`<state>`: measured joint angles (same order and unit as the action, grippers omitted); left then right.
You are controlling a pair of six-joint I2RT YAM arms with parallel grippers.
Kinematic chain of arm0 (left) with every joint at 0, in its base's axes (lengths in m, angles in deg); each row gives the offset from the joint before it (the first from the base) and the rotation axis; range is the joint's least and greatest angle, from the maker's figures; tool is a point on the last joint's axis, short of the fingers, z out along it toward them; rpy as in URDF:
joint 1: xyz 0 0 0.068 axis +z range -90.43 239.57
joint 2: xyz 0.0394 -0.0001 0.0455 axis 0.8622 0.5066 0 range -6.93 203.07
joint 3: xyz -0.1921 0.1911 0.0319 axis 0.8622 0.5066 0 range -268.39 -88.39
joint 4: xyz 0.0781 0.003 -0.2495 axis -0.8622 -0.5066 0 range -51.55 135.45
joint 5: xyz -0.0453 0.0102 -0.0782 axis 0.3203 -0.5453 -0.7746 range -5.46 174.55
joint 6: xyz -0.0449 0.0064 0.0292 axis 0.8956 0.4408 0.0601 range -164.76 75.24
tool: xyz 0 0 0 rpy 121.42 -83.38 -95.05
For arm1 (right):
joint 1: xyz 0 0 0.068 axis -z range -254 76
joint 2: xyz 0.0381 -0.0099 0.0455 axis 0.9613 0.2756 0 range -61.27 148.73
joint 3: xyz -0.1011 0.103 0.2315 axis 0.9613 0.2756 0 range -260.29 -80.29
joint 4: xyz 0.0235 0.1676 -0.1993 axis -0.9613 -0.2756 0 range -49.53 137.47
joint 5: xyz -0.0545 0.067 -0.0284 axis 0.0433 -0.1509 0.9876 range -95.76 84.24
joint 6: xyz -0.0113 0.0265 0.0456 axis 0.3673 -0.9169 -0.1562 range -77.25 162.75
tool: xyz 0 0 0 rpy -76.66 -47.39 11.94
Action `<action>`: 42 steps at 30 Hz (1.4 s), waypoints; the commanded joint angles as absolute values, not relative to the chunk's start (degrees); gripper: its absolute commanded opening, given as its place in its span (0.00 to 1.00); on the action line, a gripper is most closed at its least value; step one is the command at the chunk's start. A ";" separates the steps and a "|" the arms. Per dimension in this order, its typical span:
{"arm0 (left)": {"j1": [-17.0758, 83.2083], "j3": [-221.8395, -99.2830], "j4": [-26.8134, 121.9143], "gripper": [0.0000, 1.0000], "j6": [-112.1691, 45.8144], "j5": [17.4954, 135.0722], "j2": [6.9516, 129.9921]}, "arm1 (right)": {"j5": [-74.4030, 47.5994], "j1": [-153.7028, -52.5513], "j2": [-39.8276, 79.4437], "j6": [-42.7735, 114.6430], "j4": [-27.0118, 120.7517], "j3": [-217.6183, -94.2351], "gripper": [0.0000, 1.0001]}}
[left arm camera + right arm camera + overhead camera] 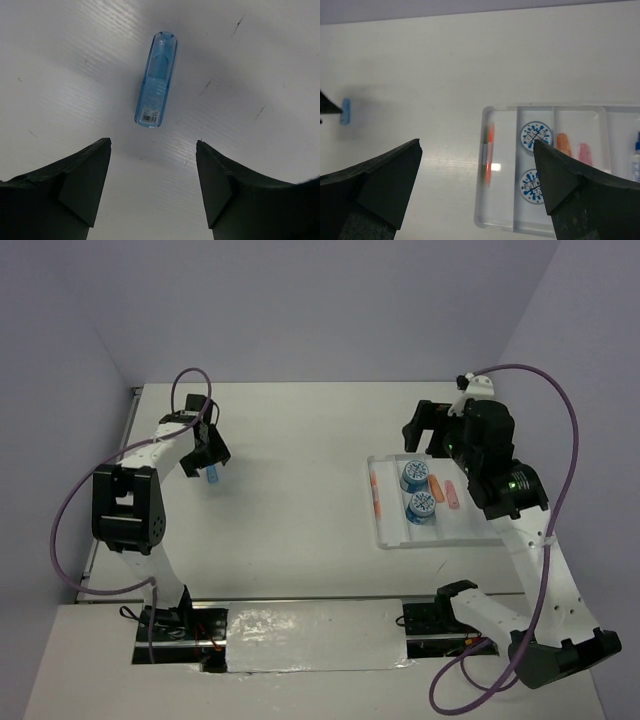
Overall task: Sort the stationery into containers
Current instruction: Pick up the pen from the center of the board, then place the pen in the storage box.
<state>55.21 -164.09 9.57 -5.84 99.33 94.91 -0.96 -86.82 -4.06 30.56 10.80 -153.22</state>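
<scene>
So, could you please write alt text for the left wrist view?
A translucent blue capsule-shaped piece lies flat on the white table, just beyond the left gripper, whose two dark fingers stand apart without touching it.

Stock count:
- white divided tray (388,536): 1
- round blue-white rolls (414,476): 2
- thin orange pen (375,492): 1
- capsule pieces: 3, being orange capsule (436,485), pink capsule (452,496), blue capsule (156,80)
- clear blue-capped bottle (635,160): 1
</scene>
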 commanded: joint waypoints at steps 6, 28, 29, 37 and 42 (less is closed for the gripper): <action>56.40 -172.42 6.51 0.74 -7.49 97.81 103.63 | -5.49 -93.95 -6.60 28.95 8.44 -153.33 1.00; 55.09 -164.51 10.63 0.00 -5.73 97.21 101.45 | -11.73 -95.71 -12.05 27.64 14.14 -149.21 1.00; 53.08 -161.81 13.51 0.00 -6.17 96.24 99.09 | -14.87 -95.71 -12.23 26.85 18.24 -147.89 1.00; 31.20 -146.95 28.91 0.00 -10.30 92.46 73.07 | -15.61 -96.41 -13.28 9.28 37.16 -133.66 1.00; 22.48 -142.18 37.26 0.00 -11.71 87.63 63.57 | -16.22 -100.27 -9.44 2.85 46.76 -129.42 1.00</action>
<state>23.77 -144.44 30.57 -9.88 90.50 66.38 -15.21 -97.86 -11.27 8.84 35.19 -129.61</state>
